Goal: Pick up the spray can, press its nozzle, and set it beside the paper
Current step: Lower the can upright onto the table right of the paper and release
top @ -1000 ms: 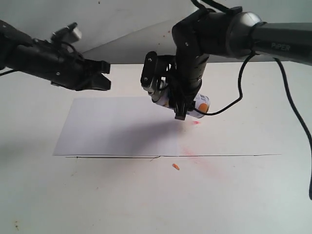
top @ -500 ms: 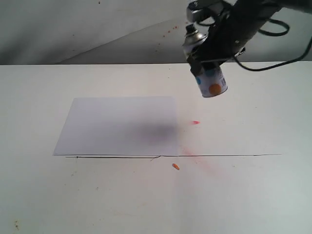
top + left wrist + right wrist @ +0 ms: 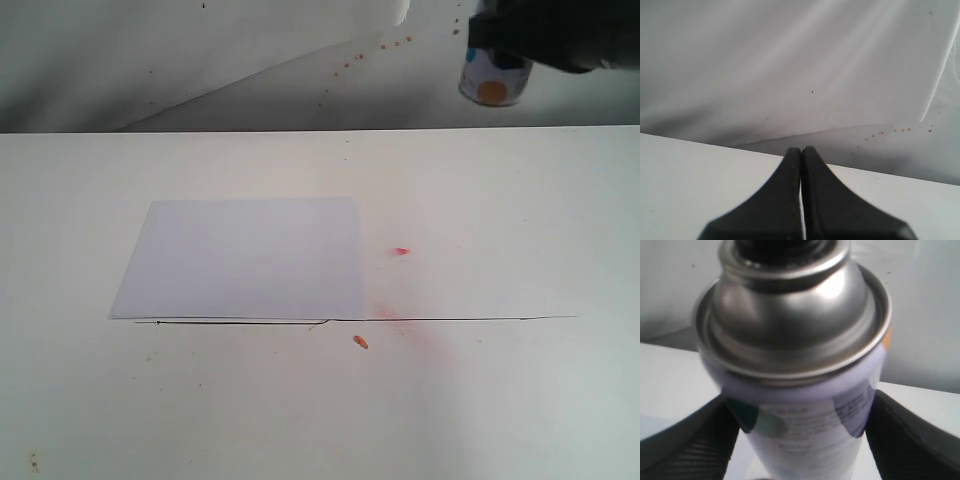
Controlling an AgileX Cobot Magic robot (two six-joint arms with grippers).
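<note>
Exterior view: spray can (image 3: 492, 88) clamped in right gripper (image 3: 799, 440), high up, well beyond the paper (image 3: 245, 258). Left gripper (image 3: 801, 162) pinched together, empty.

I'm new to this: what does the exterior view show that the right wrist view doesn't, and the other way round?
Only the exterior view shows the paper lying flat on the table, with red marks and a thin black line near it. Only the right wrist view shows the silver shoulder close up, and the dark fingers on either side of the label. Both show the spray can, held by the right gripper.
</note>
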